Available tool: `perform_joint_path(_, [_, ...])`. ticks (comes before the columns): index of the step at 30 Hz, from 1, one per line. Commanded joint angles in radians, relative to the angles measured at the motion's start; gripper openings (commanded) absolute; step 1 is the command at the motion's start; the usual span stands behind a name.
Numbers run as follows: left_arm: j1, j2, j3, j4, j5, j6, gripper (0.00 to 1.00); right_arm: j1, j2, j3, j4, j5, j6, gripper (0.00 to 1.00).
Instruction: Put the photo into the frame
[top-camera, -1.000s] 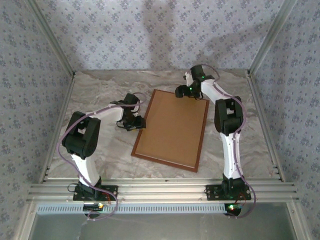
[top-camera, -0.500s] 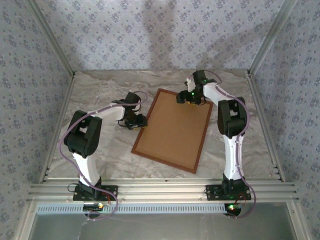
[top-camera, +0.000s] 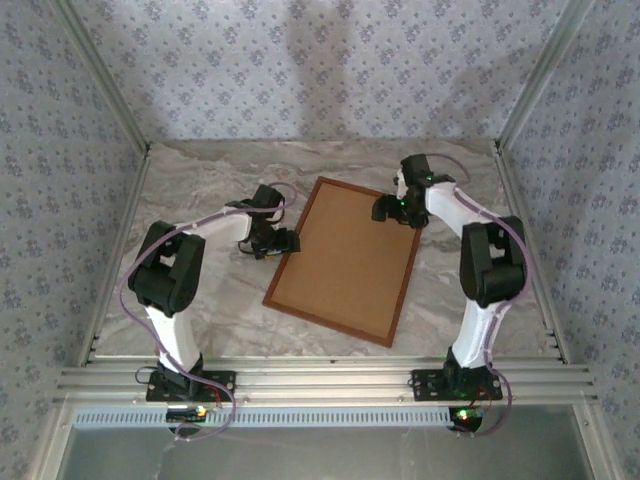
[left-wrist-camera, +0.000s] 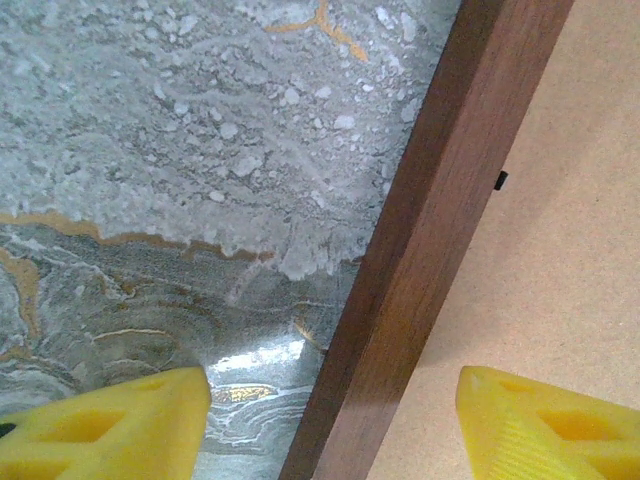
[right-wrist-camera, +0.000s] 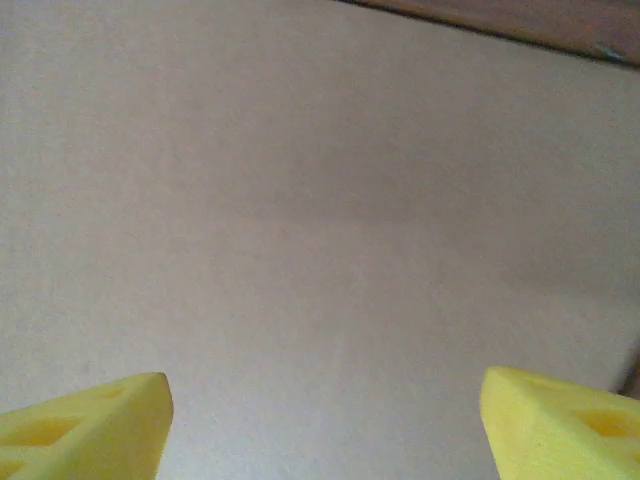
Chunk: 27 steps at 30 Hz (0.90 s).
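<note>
Since a second ago my right gripper (top-camera: 395, 208) has slid toward the 1 o'clock corner of the frame (left-wrist-camera: 420, 230), jaws apart over the backing board (right-wrist-camera: 300, 200). My left gripper (top-camera: 275, 243), jaws apart, straddles its 9 o'clock rail.

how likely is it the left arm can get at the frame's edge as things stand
Probably yes: the open left gripper straddles the frame moulding, one finger over the table, the other over the backing board.

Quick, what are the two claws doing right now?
Left gripper: open over the frame edge, holding nothing.
Right gripper: open over the backing board, holding nothing.
</note>
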Motion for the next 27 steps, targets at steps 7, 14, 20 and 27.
perform_joint_path(7, [0.005, -0.027, -0.05, 0.001, -0.007, 0.013, 0.63, -0.019, -0.23, -0.307, 0.043, 0.13, 0.124, 0.81])
perform_joint_path(14, [0.004, -0.044, -0.072, 0.0, 0.007, 0.026, 0.59, -0.021, -0.199, -0.378, 0.131, 0.104, 0.119, 0.78])
perform_joint_path(20, [0.001, -0.074, -0.115, 0.001, 0.016, 0.017, 0.53, 0.004, -0.139, -0.348, 0.167, 0.064, 0.131, 0.7])
perform_joint_path(27, [-0.009, -0.138, -0.187, -0.004, 0.026, -0.007, 0.52, 0.05, -0.09, -0.281, 0.176, 0.038, 0.118, 0.61])
